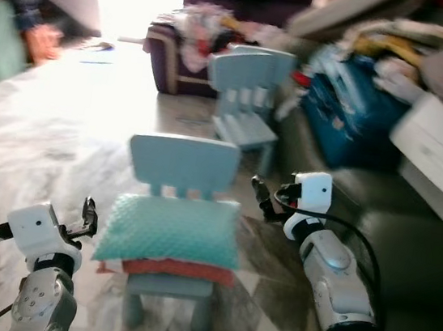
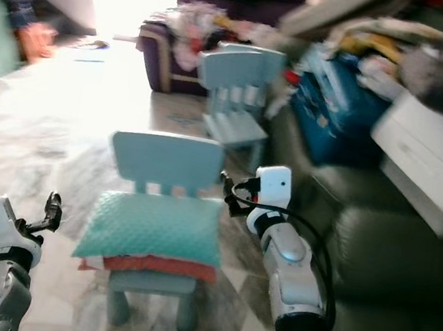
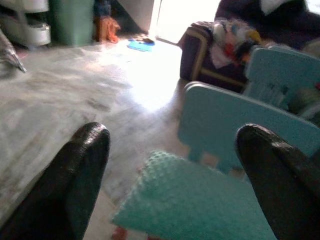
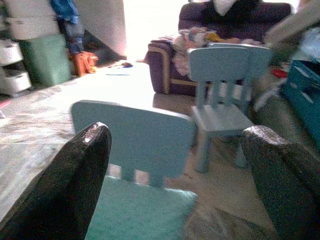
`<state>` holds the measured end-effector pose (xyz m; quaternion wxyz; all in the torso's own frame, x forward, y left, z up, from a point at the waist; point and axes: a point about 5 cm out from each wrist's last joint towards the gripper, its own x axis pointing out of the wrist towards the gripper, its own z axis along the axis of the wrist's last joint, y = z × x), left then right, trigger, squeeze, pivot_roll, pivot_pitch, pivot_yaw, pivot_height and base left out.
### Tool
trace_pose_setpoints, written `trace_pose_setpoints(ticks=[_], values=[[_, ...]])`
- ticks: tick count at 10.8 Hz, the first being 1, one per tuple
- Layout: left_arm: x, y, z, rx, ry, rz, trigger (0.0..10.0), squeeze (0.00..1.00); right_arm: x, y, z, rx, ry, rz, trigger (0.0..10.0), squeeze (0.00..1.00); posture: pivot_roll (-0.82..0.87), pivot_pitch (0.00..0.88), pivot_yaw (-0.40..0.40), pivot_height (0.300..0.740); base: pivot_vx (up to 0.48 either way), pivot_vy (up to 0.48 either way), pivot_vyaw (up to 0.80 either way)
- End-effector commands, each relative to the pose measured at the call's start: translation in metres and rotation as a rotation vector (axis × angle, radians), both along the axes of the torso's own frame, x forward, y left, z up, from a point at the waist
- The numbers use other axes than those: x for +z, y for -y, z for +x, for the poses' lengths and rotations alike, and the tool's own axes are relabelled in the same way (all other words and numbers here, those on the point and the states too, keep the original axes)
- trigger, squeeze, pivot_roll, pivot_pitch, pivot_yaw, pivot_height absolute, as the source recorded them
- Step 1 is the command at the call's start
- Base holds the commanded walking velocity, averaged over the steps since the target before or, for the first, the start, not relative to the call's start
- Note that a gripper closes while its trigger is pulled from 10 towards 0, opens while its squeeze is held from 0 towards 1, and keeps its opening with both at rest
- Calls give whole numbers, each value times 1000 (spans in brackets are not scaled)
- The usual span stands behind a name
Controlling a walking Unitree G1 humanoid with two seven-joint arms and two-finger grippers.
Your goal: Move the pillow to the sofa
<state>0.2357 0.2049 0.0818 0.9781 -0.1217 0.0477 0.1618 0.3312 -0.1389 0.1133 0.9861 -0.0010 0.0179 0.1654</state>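
1. On the seat of a small blue chair (image 1: 179, 178), in the left eye view, lies the teal pillow (image 1: 171, 228), stacked on a red cushion (image 1: 175, 270). The left claw (image 1: 88, 217) sits just beside the pillow's left edge and the right claw (image 1: 260, 193) near its upper right corner, neither touching it.

2. In the right eye view the dark green sofa (image 2: 388, 261) stands along the robot's right, close to the chair. A second blue chair (image 2: 235, 94) stands further back.

3. Along the left wrist view, two black fingers (image 3: 80, 170) are spread wide, with the pillow's nubbly teal corner between and beyond them.

4. In the right wrist view the claw's fingers (image 4: 87, 165) are likewise spread apart, framing the chair back and the pillow below.

5. The pillow looks light, soft and squashy, its textured cover likely giving fair grip. Pinching opposite side edges, one claw each, seems safest; a grab too low could catch the red cushion too.
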Motion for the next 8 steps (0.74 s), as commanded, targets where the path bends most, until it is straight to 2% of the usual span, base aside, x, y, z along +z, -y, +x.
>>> trace_pose_setpoints(ticks=[1,2,6,8], values=[[1,-4,-1,12,-10,15,10000,0,3,-3,1,6,6,11,10000,0,-167,0,13,740,0,476,0],[1,-3,-1,9,-16,19,10000,0,3,-3,1,6,7,11,10000,0,-167,0,13,740,0,476,0],[4,-3,2,-6,2,43,10000,0,2,-4,1,3,4,-12,10000,0,-167,0,16,740,0,0,0],[4,-4,3,-6,-7,44,10000,0,1,-3,4,-18,-22,6,10000,0,-161,0,15,740,0,0,0]])
